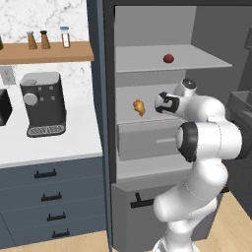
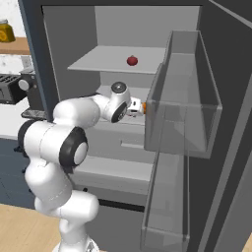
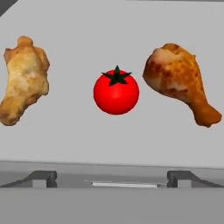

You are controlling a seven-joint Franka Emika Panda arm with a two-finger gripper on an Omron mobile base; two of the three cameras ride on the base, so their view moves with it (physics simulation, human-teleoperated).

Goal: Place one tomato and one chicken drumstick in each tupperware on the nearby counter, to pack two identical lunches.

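On the fridge's pale grey middle shelf [image 3: 65, 140] a red tomato [image 3: 116, 92] lies between two chicken drumsticks, one at the left [image 3: 22, 78] and one at the right [image 3: 179, 78]. My gripper [image 3: 111, 179] is open in front of the tomato, its fingertips [image 3: 43, 178] wide apart and nothing between them. From the left base view the gripper [image 1: 160, 103] hovers just right of a drumstick [image 1: 139, 107]. A second tomato [image 1: 168, 58] rests on the upper shelf, also seen as tomato [image 2: 132, 60]. The white counter [image 1: 74, 138] lies to the left. Both tupperware trays are out of view.
The open fridge door [image 2: 197, 98] with clear bins stands close on the right. A grey fridge drawer [image 1: 147, 140] sits under the middle shelf. A coffee machine [image 1: 43, 103] stands on the counter, and spice jars [image 1: 44, 39] line a wooden shelf above.
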